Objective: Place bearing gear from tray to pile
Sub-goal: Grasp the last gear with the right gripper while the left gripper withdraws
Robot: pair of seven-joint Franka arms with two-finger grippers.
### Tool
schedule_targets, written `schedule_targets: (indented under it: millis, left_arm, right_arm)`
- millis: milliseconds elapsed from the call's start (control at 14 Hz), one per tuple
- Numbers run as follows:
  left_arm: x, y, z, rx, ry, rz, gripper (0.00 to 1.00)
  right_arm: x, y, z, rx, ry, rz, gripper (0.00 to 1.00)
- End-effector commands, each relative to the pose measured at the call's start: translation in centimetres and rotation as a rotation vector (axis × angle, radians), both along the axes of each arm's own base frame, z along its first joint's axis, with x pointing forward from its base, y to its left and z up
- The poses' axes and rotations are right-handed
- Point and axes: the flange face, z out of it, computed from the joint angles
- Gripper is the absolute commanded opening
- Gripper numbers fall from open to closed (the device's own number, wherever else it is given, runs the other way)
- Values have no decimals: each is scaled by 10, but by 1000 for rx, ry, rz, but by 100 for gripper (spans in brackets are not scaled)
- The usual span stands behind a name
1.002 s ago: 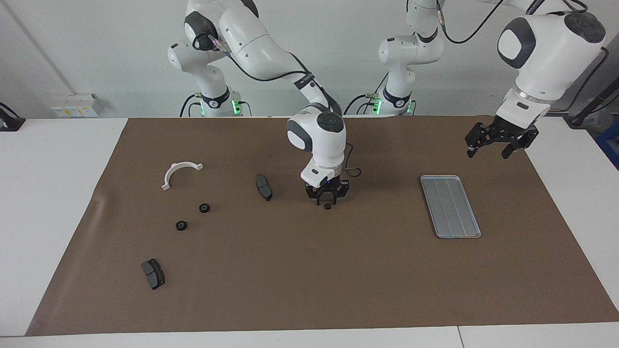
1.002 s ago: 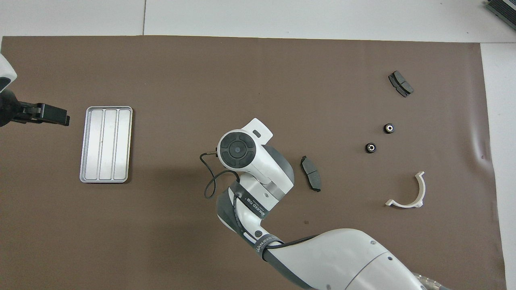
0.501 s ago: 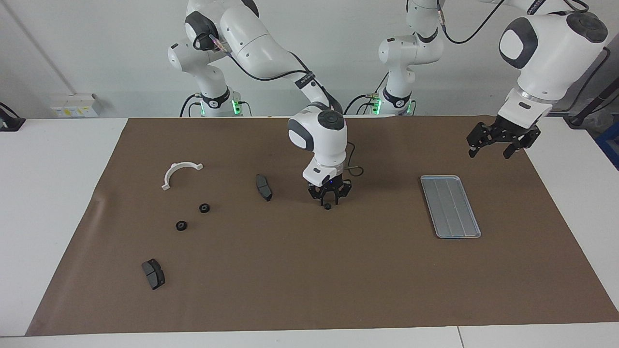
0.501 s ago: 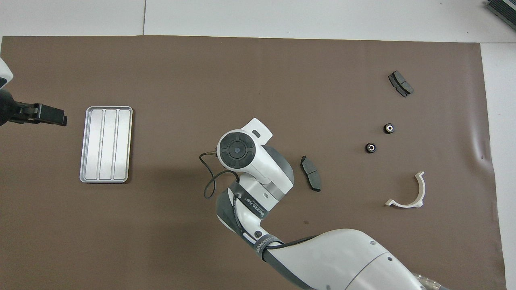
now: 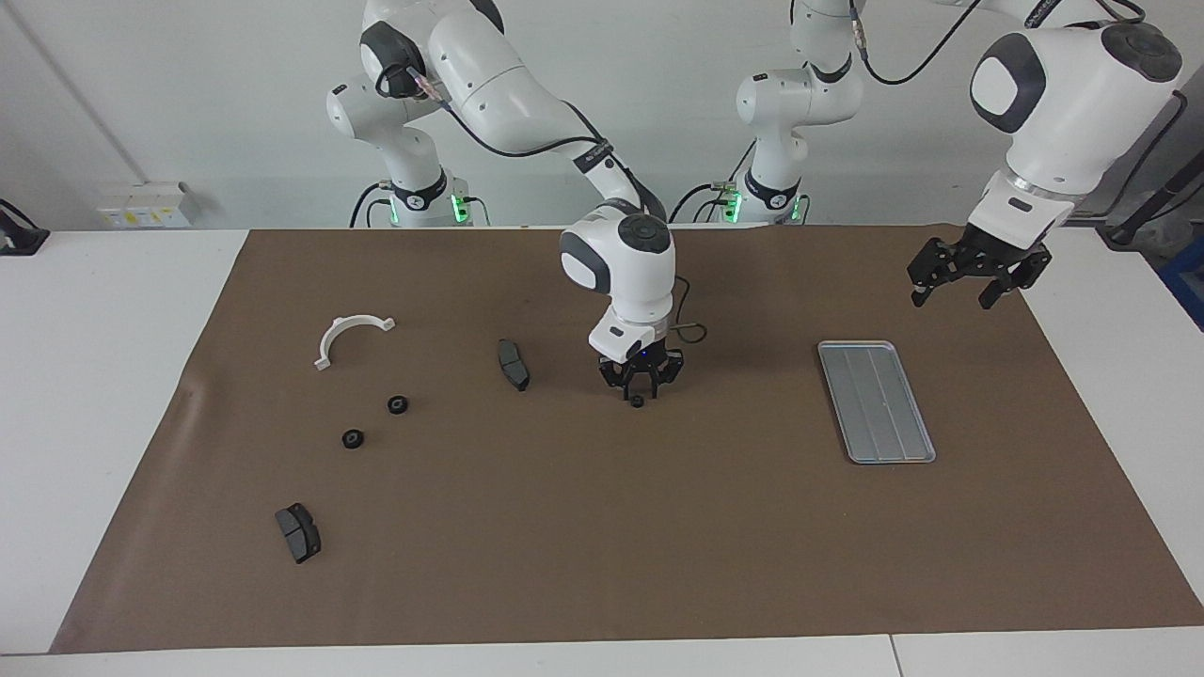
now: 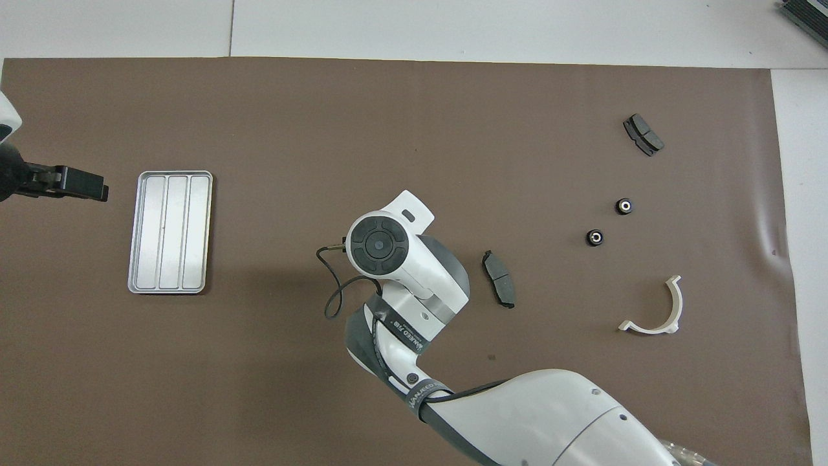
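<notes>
Gear sits between our right gripper's closing fingers, tray at three o'clock; off-centre, it could squirt free.

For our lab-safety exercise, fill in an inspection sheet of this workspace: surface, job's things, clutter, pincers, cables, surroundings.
Surface: brown mat on a white table.
Job's things: tray empty, toward the left arm's end; two pile discs toward the right arm's end; third disc mid-mat.
Clutter: two dark pads; white half-ring bracket.
Pincers: left pincer open, raised over the mat's edge, waiting; right pincer low at the third disc, grip unclear.
Cables: black loop at the right arm's wrist.
Surroundings: white wall; socket box.
</notes>
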Motion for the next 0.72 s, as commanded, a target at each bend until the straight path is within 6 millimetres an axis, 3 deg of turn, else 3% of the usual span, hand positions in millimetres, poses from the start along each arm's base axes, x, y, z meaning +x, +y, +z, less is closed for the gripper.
schedule_targets:
  millis: [0,215,429,644]
  left_arm:
    - [-6,-19,17,13,-7,-36,100]
    - [-8,-18,51,11,-19,-22,100]
    - [-9,-16,62,7,-32,33,100]
    - [-1,-30,64,-1,-51,101,100]
  right_arm:
    - [0,-1,0,-8,-18,-9,28]
    - [0,-1,0,-6,-19,-17,0]
    - [2,0,5,-1,-20,-32,0]
    - [9,-6,13,-11,-15,-48,0]
